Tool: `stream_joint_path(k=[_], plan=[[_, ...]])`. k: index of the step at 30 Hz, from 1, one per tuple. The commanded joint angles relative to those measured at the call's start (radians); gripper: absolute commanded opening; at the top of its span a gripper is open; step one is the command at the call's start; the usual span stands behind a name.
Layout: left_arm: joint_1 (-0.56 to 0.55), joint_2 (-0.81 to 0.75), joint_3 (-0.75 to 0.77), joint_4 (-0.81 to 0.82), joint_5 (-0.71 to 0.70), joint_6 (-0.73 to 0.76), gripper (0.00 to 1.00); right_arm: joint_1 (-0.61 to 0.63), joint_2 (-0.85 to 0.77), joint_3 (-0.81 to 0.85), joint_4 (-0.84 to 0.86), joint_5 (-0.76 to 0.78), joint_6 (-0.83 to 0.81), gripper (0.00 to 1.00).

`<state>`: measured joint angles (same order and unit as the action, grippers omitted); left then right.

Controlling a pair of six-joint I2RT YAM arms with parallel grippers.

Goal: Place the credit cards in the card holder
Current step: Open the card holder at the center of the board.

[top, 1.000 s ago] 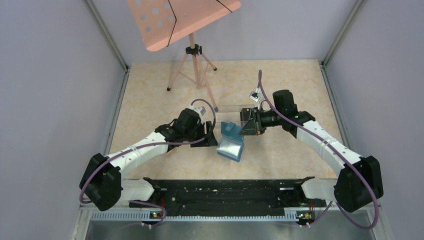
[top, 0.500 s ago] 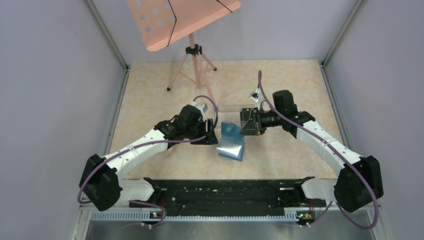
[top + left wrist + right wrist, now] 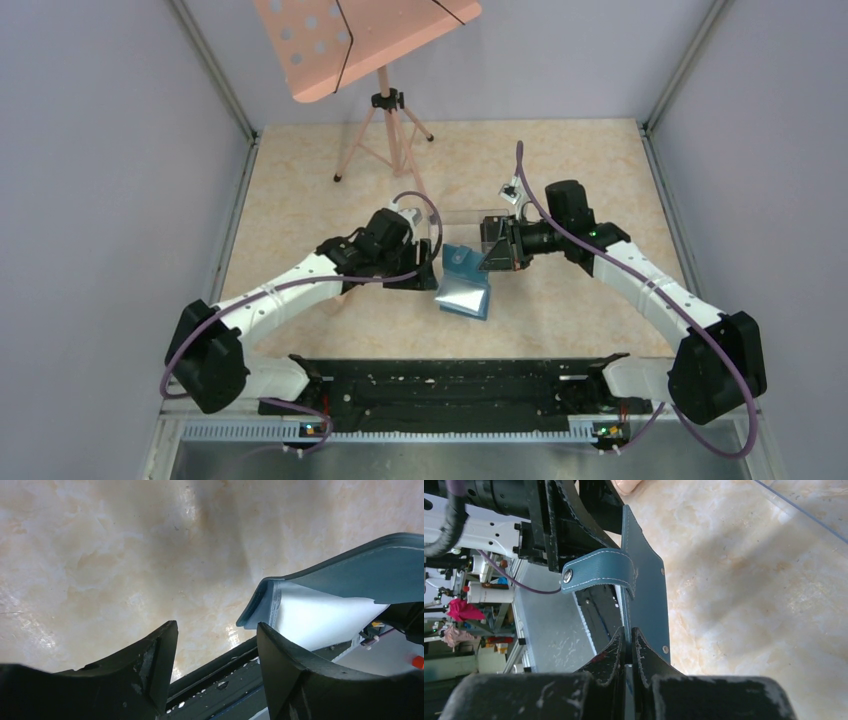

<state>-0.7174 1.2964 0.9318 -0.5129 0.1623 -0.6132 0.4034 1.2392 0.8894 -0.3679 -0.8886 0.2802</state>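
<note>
Right gripper point(image 3: 629, 634): my two fingers are pressed together on the edge of one leaf of the card holder point(image 3: 647, 597), pinching the teal panel between them. The snap tab point(image 3: 601, 569) curls off that leaf towards the left arm, and its small metal stud point(image 3: 568, 576) is unfastened and hanging free.

Left gripper point(image 3: 216, 628): my fingers are spread with nothing between them. The folded edge of the card holder point(image 3: 345, 572) lies just beside the right-hand finger; I cannot tell whether they touch. Its white inside faces this camera.

In the top view the card holder point(image 3: 463, 290) sits partly open at mid-table point(image 3: 300, 200), between the left gripper point(image 3: 425, 268) and the right gripper point(image 3: 492, 256). Its upper leaf is raised at the right fingers and its lower leaf slopes towards the arm bases. A pink music stand point(image 3: 365, 40) stands at the far side.
</note>
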Motion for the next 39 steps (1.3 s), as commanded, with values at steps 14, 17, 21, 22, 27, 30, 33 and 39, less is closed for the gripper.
stream_joint_path(k=[14,17,21,22,27,30,33,39], plan=[[-0.007,-0.105,-0.069,0.269,0.09,-0.102,0.6,-0.001,0.002,-0.014,0.01,-0.032,-0.019,0.0],[0.004,-0.107,-0.11,0.329,0.11,-0.12,0.63,0.0,-0.002,-0.016,0.034,-0.076,0.004,0.0],[0.026,-0.093,-0.153,0.395,0.146,-0.142,0.71,-0.001,-0.011,-0.018,0.074,-0.123,0.055,0.0],[0.034,-0.091,-0.165,0.415,0.164,-0.147,0.72,-0.001,-0.014,-0.018,0.083,-0.132,0.068,0.0],[0.065,-0.089,-0.21,0.497,0.239,-0.151,0.75,0.0,-0.02,-0.037,0.153,-0.166,0.157,0.0],[0.079,-0.09,-0.235,0.563,0.283,-0.141,0.78,-0.002,-0.022,-0.061,0.219,-0.204,0.219,0.0],[0.098,-0.093,-0.268,0.651,0.35,-0.136,0.81,-0.001,-0.028,-0.074,0.269,-0.233,0.266,0.0],[0.131,-0.093,-0.332,0.843,0.51,-0.14,0.84,-0.001,-0.039,-0.078,0.373,-0.303,0.353,0.0]])
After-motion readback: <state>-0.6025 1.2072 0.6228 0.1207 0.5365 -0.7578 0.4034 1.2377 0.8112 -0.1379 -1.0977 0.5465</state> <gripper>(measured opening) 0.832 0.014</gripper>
